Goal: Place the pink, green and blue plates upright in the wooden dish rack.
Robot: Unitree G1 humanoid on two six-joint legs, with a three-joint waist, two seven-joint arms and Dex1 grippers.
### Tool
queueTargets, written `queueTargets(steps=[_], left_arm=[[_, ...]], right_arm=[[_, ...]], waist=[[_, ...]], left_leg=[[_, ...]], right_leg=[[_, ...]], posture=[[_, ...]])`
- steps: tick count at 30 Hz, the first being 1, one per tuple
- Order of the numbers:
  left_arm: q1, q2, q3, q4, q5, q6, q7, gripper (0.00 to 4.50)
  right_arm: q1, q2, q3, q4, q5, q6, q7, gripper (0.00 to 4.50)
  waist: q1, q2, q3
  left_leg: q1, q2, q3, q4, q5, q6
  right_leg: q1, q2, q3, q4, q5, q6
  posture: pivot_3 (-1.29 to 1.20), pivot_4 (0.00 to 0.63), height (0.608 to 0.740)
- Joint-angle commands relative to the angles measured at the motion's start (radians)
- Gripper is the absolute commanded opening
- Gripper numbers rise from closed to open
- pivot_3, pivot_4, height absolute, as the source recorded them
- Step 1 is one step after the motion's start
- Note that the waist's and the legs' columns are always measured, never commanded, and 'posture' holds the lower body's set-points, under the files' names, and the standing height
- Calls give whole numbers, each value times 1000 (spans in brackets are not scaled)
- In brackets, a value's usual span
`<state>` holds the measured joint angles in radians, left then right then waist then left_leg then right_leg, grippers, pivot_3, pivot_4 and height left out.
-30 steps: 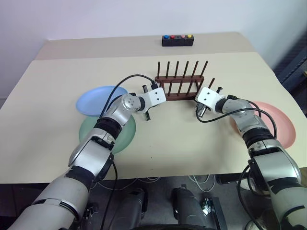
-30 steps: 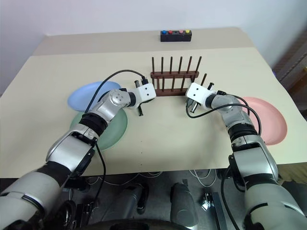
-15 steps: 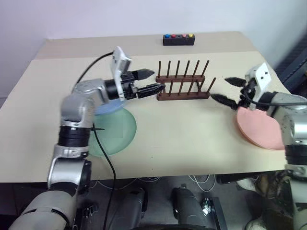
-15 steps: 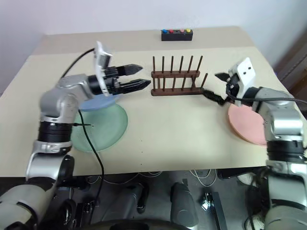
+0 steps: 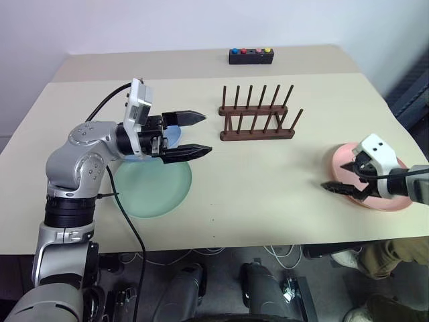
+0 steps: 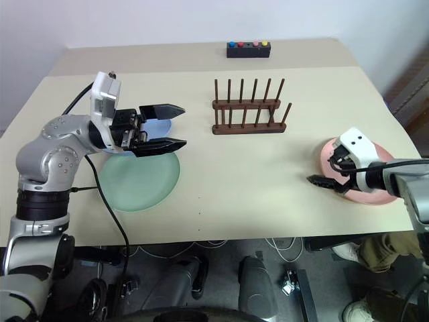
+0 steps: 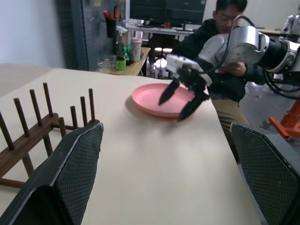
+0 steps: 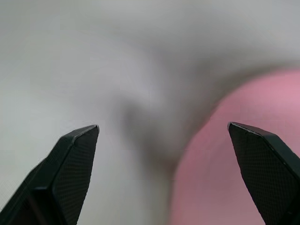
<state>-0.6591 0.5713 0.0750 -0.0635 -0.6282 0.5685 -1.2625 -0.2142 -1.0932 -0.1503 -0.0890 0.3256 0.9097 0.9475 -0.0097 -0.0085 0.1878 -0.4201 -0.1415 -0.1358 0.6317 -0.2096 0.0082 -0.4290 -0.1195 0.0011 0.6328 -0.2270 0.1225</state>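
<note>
Wooden dish rack (image 5: 258, 115) stood empty at table's (image 5: 268, 201) far middle, peg rows running left to right. Green plate (image 5: 155, 189) lay flat on left, blue plate (image 5: 170, 136) just behind it, mostly hidden by left gripper (image 5: 199, 134), which hung wide open above them, pointing toward rack. Pink plate (image 5: 382, 194) lay flat at right edge; right gripper (image 5: 342, 180), also spread wide, hovered at its left rim, clearly nearest arm for that plate.

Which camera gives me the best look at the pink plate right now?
The left wrist view: the whole pink plate lies flat on the table, seen from the side. Both eye views show it from above, partly covered by the right gripper. The right wrist view catches just a blurred edge.
</note>
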Motion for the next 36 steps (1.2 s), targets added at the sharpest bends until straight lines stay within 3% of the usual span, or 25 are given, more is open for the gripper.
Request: queueTargets(steps=[1,5,7,8,15,19,24,29,36], left_arm=[[0,20,48,-40,-56,-30,-25,4460],[16,30,54,-43,-64,-51,-30,4460],[24,30,52,-47,-62,-61,-25,4500],[27,31,51,-50,-61,-63,-20,4500],[37,28,48,-52,-60,-82,0,4500],[39,23,43,-48,-54,-95,11,4500],[25,14,41,-2,-14,-140,49,4500],[33,8,30,-6,-4,-162,66,4500],[41,12,37,-29,-27,-142,86,4500]], right_arm=[[16,-38,9,16,-47,-16,-26,4500],[39,-55,48,73,-99,-55,-40,4500],[40,-51,45,85,-90,-52,-31,3981],[44,-55,52,92,-99,-59,-31,3671],[-19,-48,52,111,-113,-101,-30,184],[-127,-9,37,155,-129,-181,-68,84],[-343,58,13,371,-204,-377,-228,84],[-596,214,-164,444,12,-402,-233,84],[-869,380,-365,566,359,-196,-208,84]], waist=[[0,0,0],[-2,0,0],[-2,0,0],[-1,0,0],[-1,-1,-1],[-6,-1,-1],[-3,0,0],[-7,0,0],[-2,0,0]], left_leg=[[0,0,0,0,0,0],[0,0,0,0,0,0],[1,0,0,0,0,0],[1,0,0,0,0,0],[1,0,0,1,0,1],[2,1,1,0,0,1],[2,1,2,0,0,0],[2,1,3,-2,1,-2],[2,1,2,-2,2,-4]], right_leg=[[0,0,0,0,0,0],[0,0,0,0,0,0],[1,0,0,0,0,0],[1,0,0,0,0,0],[2,0,0,-1,0,0],[2,0,0,-1,0,0],[2,0,1,-1,0,0],[1,0,2,-1,0,0],[2,1,1,-2,0,0]], posture=[[0,150,740],[0,150,740],[0,150,740],[0,150,740],[0,150,740],[0,150,740],[0,150,740],[0,150,740],[0,150,740]])
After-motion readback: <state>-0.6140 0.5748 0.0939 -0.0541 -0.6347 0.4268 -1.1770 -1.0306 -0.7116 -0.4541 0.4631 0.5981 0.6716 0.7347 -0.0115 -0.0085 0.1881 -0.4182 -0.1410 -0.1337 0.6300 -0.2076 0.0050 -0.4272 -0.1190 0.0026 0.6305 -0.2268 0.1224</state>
